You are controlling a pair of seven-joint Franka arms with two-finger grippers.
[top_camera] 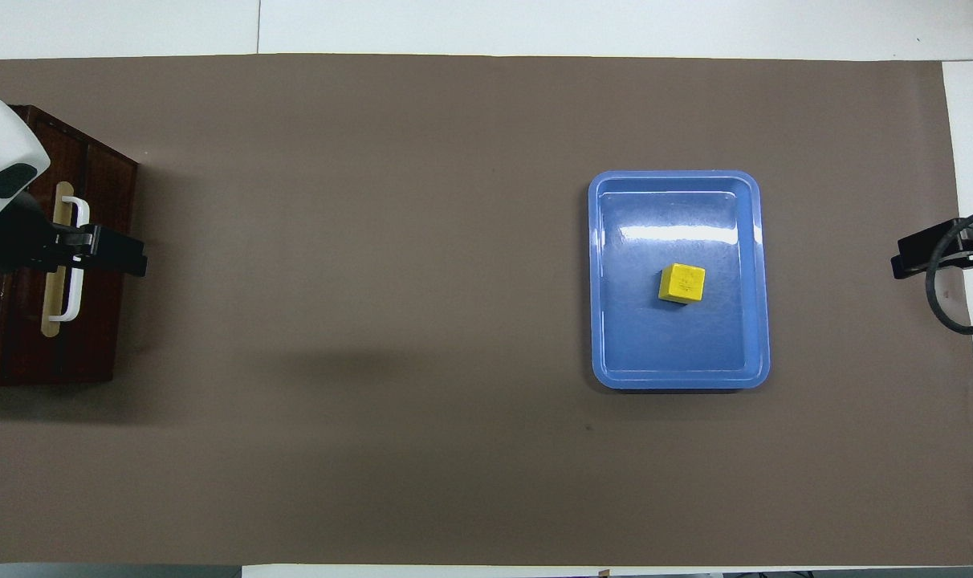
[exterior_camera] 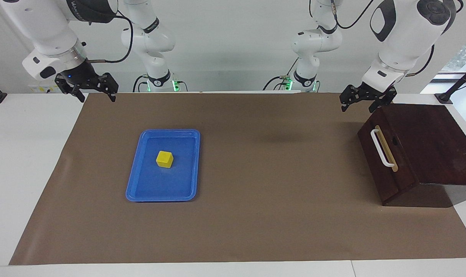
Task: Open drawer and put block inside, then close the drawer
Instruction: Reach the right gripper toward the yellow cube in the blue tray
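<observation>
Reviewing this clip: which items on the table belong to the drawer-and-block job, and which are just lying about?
Belong to the job:
- drawer, shut, at the left arm's end of the table
- block, in the tray
- left gripper, open, over the drawer box
- right gripper, open, waiting over the brown mat's edge

Just there:
- blue tray
- brown mat

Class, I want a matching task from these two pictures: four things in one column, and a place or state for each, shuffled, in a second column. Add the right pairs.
Column one
1. block
2. drawer
3. left gripper
4. right gripper

Column two
A. closed, its white handle showing
B. up over the brown mat's edge at the right arm's end of the table
C. lying in the blue tray
D. up over the dark wood box, holding nothing

Pairs: 1-C, 2-A, 3-D, 4-B
</observation>
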